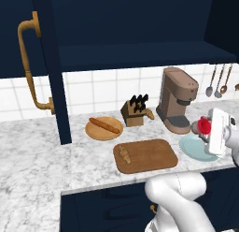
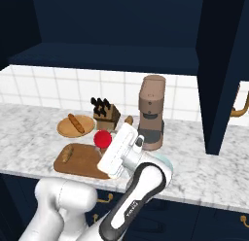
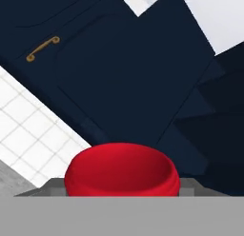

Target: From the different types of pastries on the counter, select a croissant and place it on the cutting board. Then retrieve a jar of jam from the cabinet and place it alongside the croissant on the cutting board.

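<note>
The croissant (image 1: pixel 124 154) (image 2: pixel 67 154) lies on the left part of the brown cutting board (image 1: pixel 151 156) (image 2: pixel 86 162). My gripper (image 1: pixel 202 126) (image 2: pixel 103 139) hangs in the air to the right of the board, shut on the red jar of jam (image 1: pixel 204 125) (image 2: pixel 102 138) (image 3: pixel 122 171). The jar sits right against the hand camera. The navy cabinet door (image 1: pixel 50 67) (image 2: pixel 220 75) stands open, with its brass handle (image 1: pixel 31 67) on the left. The long baguette stick (image 1: pixel 104 125) (image 2: pixel 75 123) rests on a round wooden plate (image 1: pixel 94 133) (image 2: pixel 64 130).
A knife block (image 1: pixel 133 112) (image 2: pixel 106 114) and a brown coffee machine (image 1: pixel 177 99) (image 2: pixel 151 111) stand at the back of the marble counter (image 1: pixel 37 151). A pale blue plate (image 1: pixel 193 148) lies under the hand. Utensils (image 1: pixel 217 81) hang on the tiled wall.
</note>
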